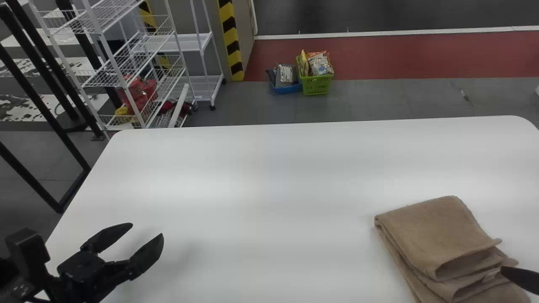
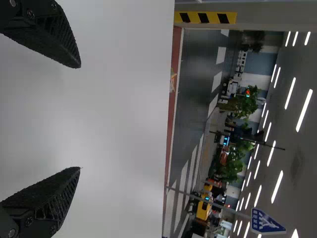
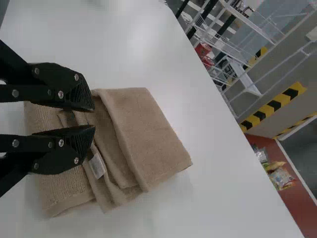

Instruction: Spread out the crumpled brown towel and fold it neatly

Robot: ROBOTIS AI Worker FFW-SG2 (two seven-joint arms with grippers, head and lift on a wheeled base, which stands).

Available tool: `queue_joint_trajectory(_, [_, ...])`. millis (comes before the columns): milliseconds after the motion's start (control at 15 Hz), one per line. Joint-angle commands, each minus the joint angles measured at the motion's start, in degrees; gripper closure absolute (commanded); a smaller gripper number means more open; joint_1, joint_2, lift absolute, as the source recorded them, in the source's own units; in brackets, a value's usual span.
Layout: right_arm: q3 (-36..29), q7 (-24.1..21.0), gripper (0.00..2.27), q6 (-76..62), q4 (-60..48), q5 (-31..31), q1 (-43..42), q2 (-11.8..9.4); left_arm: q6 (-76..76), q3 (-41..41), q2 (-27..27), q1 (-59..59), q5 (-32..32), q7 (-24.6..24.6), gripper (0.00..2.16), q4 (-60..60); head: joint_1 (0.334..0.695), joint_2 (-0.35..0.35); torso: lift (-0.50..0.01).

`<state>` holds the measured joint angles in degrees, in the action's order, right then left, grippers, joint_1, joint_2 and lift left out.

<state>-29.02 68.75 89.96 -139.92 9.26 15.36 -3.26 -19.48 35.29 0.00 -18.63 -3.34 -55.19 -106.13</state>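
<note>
One brown cloth towel (image 1: 433,235) lies folded in several layers on a white table with rounded corners (image 1: 261,189), which reaches out beyond the towel and well to its left. The upper layer makes a fairly flat, smooth panel at the towel's far end; toward its near end the layers show stepped and slightly curled, and a small white fabric label (image 3: 97,166) pokes out among them.

The black two-fingered right gripper (image 1: 521,278) is over the towel's near right part. Its fingers stand moderately apart, with brown cloth seen past the gap and nothing clearly clasped; whether either finger touches the cloth cannot be told. The black two-fingered left gripper (image 1: 147,230) hangs above the table, well apart from the towel on its left, its fingers spread wide around nothing.

Far beyond the towel and somewhat to its left, a green plastic basket of packets (image 1: 316,86) is on the floor beside a low blue container (image 1: 287,89). White wire shelving (image 1: 126,63) stands farther left, also beyond the towel.
</note>
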Motion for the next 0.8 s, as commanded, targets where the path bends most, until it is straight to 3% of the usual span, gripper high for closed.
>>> queue_joint_trajectory(0, [2.0,0.2,0.14,0.1,0.3,4.5,-0.1,-0.2,0.0,0.0,-0.1,0.0,0.0,-0.2,0.07,-0.1,0.695,0.143,-0.128])
queue_joint_trajectory(200, [2.9,1.9,0.14,-20.2,3.9,10.3,-1.2,-0.7,0.0,0.4,-0.1,-0.1,-0.2,-0.3,0.07,0.0,0.695,0.126,-0.128])
queue_joint_trajectory(467, [5.2,2.6,0.18,-26.9,7.8,15.5,-4.2,-0.9,0.2,0.3,-0.1,-0.2,-0.2,-0.4,0.07,-0.6,0.695,0.093,-0.128])
queue_joint_trajectory(733, [7.6,7.8,0.18,-53.1,9.7,24.5,-3.9,-1.2,0.0,0.3,-0.1,-0.6,-0.1,-0.4,0.07,-1.5,0.695,0.089,-0.128])
